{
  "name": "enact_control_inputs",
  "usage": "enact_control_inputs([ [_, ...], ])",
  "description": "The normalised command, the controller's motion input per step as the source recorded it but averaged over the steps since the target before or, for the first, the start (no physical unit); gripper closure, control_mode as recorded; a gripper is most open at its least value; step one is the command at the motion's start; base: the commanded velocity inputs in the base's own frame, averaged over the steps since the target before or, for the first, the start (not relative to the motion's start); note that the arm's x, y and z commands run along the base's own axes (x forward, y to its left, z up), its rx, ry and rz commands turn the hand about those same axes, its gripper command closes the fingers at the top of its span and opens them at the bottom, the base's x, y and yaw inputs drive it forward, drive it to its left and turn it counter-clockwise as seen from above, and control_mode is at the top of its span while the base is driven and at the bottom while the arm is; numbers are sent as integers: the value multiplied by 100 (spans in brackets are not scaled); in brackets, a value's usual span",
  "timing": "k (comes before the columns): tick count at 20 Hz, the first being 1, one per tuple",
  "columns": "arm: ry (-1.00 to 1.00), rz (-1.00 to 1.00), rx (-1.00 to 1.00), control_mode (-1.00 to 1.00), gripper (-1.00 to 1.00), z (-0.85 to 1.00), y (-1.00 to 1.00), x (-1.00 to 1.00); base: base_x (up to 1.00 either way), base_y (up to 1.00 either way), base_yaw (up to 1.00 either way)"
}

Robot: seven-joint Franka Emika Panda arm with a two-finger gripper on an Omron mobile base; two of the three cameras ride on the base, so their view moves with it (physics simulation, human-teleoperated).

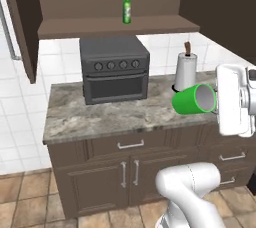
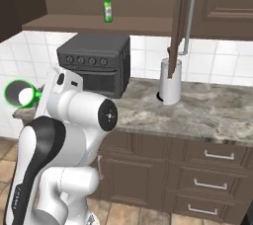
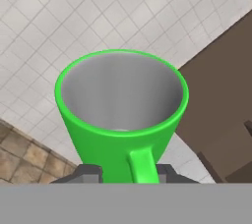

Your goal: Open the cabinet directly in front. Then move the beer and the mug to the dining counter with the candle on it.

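Observation:
A bright green mug hangs in the air on its side in front of the counter, its grey inside facing the hand camera. My gripper is shut on it at the handle side, with the white hand just right of it. The beer, a slim green bottle, stands upright on the shelf of the open cabinet. One cabinet door swings out to the right, the other door to the left. The dining counter and the candle are out of view.
A dark toaster oven sits on the short stone counter under the shelf. A white cylinder holder stands to its right. Brown base cabinets and drawers lie below; tiled wall behind.

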Motion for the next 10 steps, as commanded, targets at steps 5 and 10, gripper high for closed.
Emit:
enact_control_inputs([
  [5, 0, 0, 0, 100, 100, 0, 0, 0, -37, -17, -11],
  [10, 0, 0, 0, 100, 100, 0, 0, 0, -1, -8, -28],
])
